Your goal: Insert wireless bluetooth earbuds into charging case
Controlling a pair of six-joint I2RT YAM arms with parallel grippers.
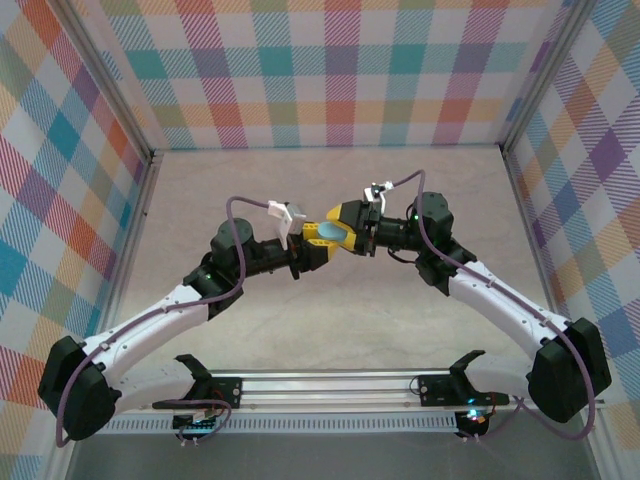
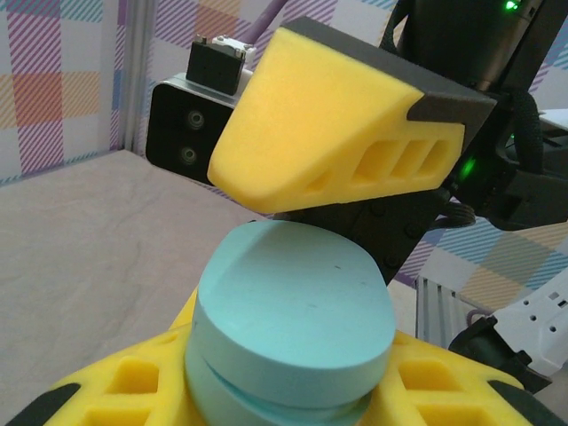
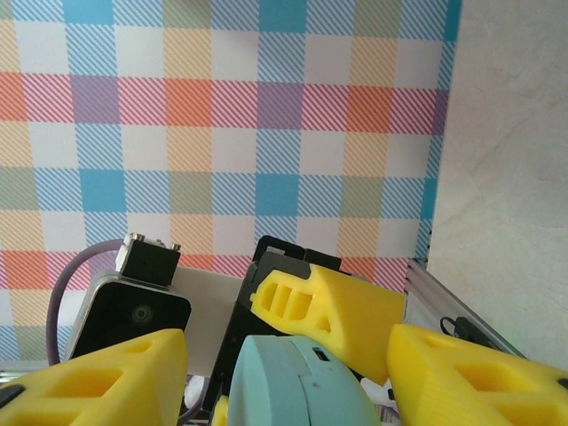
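Left claw (image 1: 318,245) and right claw (image 1: 347,230) meet above the tabletop (image 1: 330,330) in the overhead view, the light blue charging case (image 1: 336,236) between them. From the left wrist, that claw's yellow fingers (image 2: 133,386) clamp the case, a right finger (image 2: 311,115) just above its top. From the right wrist, the case sits between spread fingers (image 3: 98,373); whether they grip it I cannot tell.

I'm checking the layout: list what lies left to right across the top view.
Left arm → left wrist camera → light blue case → right wrist camera → right arm.
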